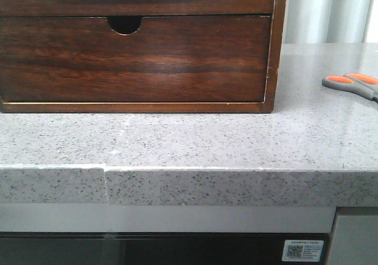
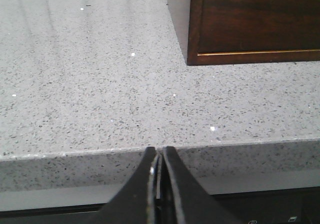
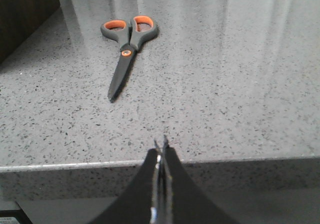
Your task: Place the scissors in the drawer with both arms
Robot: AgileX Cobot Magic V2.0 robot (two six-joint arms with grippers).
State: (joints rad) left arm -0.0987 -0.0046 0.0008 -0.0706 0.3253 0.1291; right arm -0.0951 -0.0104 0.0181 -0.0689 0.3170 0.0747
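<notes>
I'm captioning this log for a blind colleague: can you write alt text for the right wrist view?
Small scissors with grey plastic handles and orange-lined finger loops lie closed and flat on a speckled grey stone countertop, untouched. The right arm's black end effector, shut, is at the counter's near edge, blade tips pointing toward it.

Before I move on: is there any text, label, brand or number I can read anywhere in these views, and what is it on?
Only one: a white sticker with a QR-style code and tiny print, on the dark panel below the countertop in the front view; too small to read.
No readable marks on the scissors, the wooden chest or either gripper.
</notes>
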